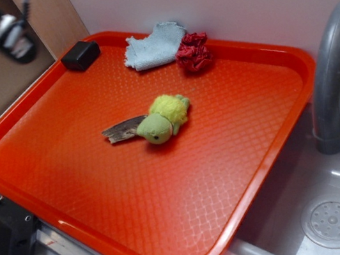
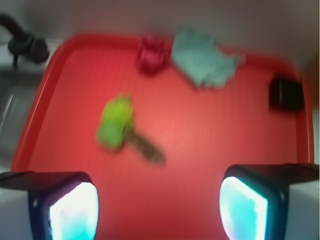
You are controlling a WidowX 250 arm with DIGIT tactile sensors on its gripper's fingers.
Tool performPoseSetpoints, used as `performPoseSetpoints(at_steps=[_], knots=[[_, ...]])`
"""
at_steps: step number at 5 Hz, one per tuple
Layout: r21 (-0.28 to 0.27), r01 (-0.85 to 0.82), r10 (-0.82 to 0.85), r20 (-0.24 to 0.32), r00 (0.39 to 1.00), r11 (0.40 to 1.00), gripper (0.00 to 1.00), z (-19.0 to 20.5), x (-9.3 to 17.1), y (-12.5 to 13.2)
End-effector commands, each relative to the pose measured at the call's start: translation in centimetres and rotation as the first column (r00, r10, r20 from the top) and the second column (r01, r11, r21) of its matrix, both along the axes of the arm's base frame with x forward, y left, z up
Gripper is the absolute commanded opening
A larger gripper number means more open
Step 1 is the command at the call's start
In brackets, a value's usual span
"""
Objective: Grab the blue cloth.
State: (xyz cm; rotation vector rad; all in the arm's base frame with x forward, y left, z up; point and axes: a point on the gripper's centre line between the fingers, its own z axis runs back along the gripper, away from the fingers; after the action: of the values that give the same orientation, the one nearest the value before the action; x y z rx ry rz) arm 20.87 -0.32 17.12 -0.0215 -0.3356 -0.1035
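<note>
The blue cloth (image 1: pixel 154 46) lies crumpled at the far rim of the orange tray (image 1: pixel 87 179), against the white wall. In the wrist view the blue cloth (image 2: pixel 202 62) sits at the top, right of centre. My gripper (image 2: pixel 159 207) hangs high over the tray's near part, well short of the cloth. Its two fingers stand wide apart with only bare tray between them, so it is open. In the exterior view the gripper (image 1: pixel 13 36) is a blurred shape at the top left, off the tray.
A dark red ruffled bundle (image 1: pixel 194 52) touches the cloth's right side. A yellow-green plush toy (image 1: pixel 163 119) with a brown piece of bark by its head lies mid-tray. A black block (image 1: pixel 80 55) sits at the far left corner. A grey faucet (image 1: pixel 332 69) and sink (image 1: pixel 334 221) stand right.
</note>
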Motion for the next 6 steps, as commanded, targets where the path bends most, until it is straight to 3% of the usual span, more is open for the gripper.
performPoseSetpoints(at_steps=[1,3,4,6], knots=[[0.051,-0.085,0.086,-0.018,0.996,0.995,1.00,-2.3,3.8,3.0],[0.051,-0.085,0.086,-0.018,0.996,0.995,1.00,-2.3,3.8,3.0],[0.105,-0.077,0.085,-0.076,0.993,0.991,1.00,-6.1,6.4,3.8],[0.191,-0.099,0.133,-0.172,0.976,0.977,1.00,-9.9,8.6,5.0]])
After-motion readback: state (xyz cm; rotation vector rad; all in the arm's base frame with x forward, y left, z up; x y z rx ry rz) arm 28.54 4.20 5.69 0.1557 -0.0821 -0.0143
